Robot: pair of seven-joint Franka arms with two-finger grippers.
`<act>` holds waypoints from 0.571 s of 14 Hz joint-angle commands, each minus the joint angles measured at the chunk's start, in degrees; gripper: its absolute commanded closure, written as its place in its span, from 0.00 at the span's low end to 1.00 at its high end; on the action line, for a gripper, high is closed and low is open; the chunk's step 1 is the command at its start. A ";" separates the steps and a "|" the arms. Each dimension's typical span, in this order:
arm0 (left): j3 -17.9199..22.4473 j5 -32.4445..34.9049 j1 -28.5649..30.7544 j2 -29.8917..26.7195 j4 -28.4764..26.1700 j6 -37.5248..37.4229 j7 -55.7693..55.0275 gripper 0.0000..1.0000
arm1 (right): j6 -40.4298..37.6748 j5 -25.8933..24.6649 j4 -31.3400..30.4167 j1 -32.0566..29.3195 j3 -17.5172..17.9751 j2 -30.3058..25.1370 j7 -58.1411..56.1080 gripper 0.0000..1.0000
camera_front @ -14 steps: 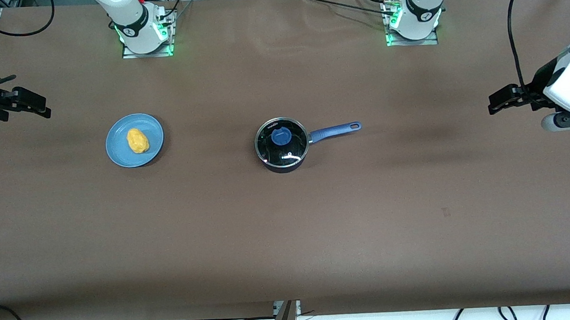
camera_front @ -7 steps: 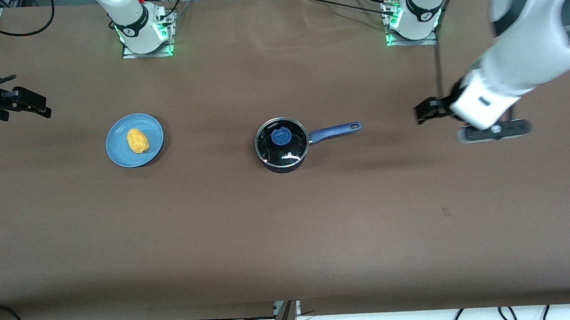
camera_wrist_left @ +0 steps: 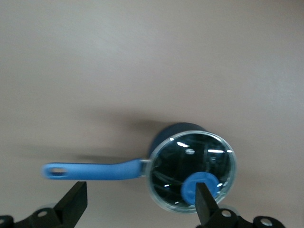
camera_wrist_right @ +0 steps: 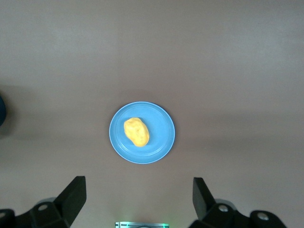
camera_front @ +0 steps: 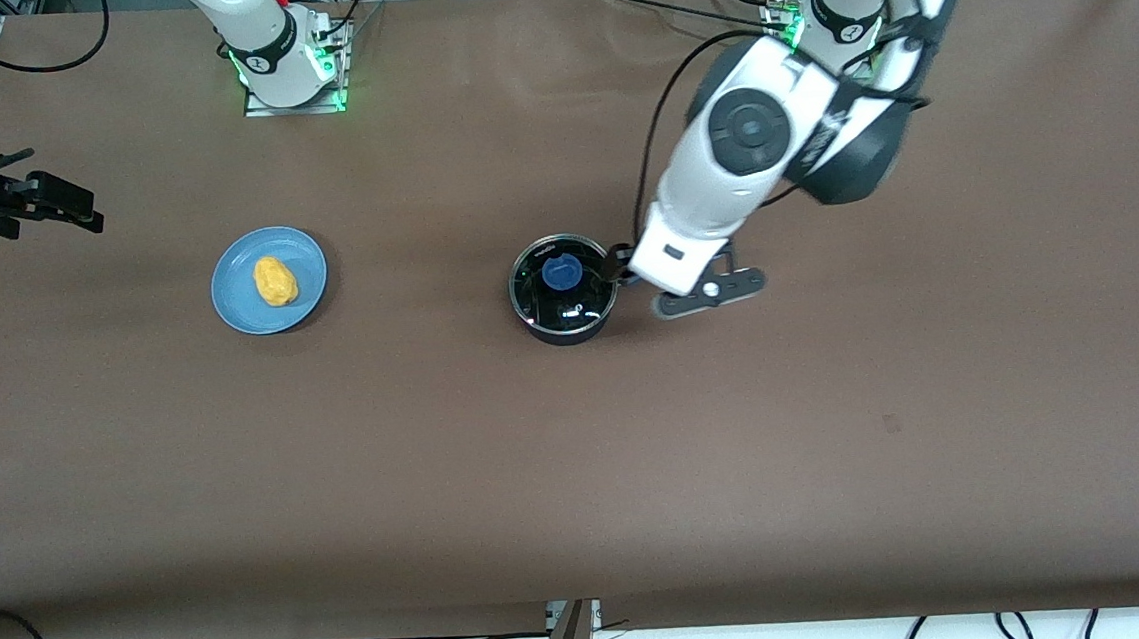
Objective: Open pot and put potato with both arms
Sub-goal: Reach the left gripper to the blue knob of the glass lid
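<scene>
Nearest the front camera is the pot (camera_front: pixel 563 288), sitting mid-table with its glass lid (camera_wrist_left: pixel 192 170) and blue knob (camera_front: pixel 561 272) on it, so it's closed. The left gripper (camera_wrist_left: pixel 137 202) hangs over the pot's blue handle (camera_wrist_left: pixel 92 171), fingers spread wide apart, touching nothing. A bit farther from the camera, toward the right arm's end of the table, the potato (camera_front: pixel 275 280) lies on a blue plate (camera_front: pixel 238 308). The right gripper (camera_wrist_right: pixel 137 197) waits up in the air at that end, fingers spread wide too.
</scene>
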 commanded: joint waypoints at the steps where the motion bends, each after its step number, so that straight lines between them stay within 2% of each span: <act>1: 0.71 2.52 -4.22 4.55 1.50 5.67 -3.17 0.00 | -0.77 0.12 0.07 -0.82 0.73 -0.53 0.60 0.01; 4: 0.62 9.90 -8.35 8.07 1.59 8.51 -9.93 0.00 | -0.86 0.12 -0.02 -0.82 0.73 -0.44 0.60 0.01; 8: 0.62 13.17 -11.17 10.27 1.59 8.60 -11.44 0.00 | -0.86 0.12 -0.02 -0.82 0.73 -0.53 0.60 0.01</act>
